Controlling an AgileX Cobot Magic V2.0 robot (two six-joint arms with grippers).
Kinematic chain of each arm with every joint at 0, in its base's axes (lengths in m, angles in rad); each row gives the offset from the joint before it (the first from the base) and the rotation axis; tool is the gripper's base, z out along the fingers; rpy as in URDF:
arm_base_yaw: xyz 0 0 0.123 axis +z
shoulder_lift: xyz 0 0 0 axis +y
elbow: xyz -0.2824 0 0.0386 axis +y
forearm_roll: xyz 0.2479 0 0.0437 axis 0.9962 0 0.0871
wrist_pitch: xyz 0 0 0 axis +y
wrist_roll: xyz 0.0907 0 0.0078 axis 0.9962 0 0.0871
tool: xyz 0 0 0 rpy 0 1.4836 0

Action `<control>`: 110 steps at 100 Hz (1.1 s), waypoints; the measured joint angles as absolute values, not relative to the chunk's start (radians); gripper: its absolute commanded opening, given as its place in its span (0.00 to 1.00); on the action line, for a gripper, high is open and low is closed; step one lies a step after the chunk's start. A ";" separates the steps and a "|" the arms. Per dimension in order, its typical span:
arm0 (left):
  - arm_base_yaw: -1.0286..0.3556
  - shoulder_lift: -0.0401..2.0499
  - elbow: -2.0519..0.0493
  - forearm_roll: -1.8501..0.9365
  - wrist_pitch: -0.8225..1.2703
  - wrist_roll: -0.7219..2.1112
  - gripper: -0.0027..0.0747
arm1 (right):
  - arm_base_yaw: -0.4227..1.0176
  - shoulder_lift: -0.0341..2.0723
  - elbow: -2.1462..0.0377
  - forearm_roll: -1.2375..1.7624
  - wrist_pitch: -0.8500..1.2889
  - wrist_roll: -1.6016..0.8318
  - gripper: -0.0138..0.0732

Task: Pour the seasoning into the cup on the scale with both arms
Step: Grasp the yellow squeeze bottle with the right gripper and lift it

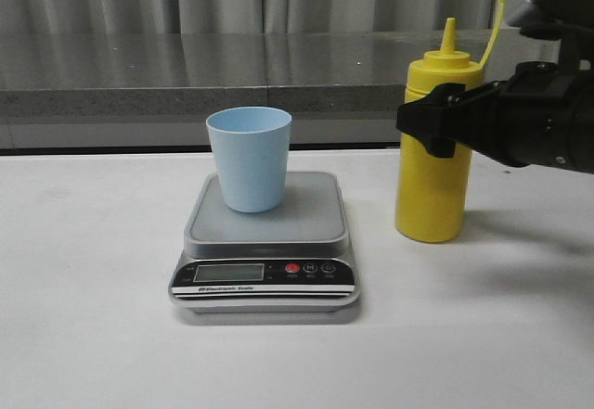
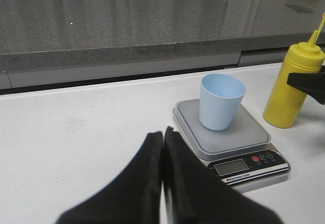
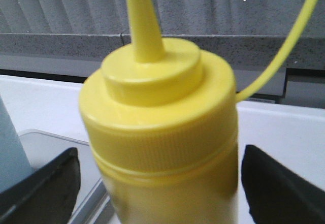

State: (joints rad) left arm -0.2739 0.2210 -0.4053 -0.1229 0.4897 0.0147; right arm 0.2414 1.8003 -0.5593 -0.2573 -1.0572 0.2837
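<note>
on the white table (image 1: 83, 335) the scale (image 1: 266, 223) carries the cup (image 1: 249, 158), the seasoning (image 1: 434, 149) stands upright just beside it between the spread, untouching fingers of the right gripper (image 3: 160, 183), and the left gripper (image 2: 162, 148) is clenched empty.

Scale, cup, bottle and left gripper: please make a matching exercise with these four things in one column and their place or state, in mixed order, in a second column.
Things:
1. scale
2. cup
3. seasoning bottle
4. left gripper

Places or states:
A. stands upright on the table, between the open fingers of the right gripper
B. fingers shut, holding nothing
C. stands on the grey platform
D. lies flat on the white table, display facing the robot

Pairs: 1-D, 2-C, 3-A, 4-B
</note>
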 measured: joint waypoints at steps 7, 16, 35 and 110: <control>-0.274 0.221 -0.405 -0.123 0.490 0.015 0.01 | 0.241 1.830 -0.581 -0.261 -1.062 0.285 0.89; -0.274 0.221 -0.405 -0.123 0.490 0.015 0.01 | 0.241 1.863 -0.603 -0.261 -1.064 0.286 0.89; -0.274 0.221 -0.405 -0.123 0.490 0.015 0.01 | 0.241 1.905 -0.634 -0.262 -1.068 0.287 0.88; -0.274 0.221 -0.405 -0.123 0.490 0.015 0.01 | 0.241 1.795 -0.676 -0.294 -0.875 0.234 0.09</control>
State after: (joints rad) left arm -0.2739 0.2210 -0.4053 -0.1229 0.4897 0.0147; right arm 0.2414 1.7948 -0.6757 -0.2938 -0.8753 0.2337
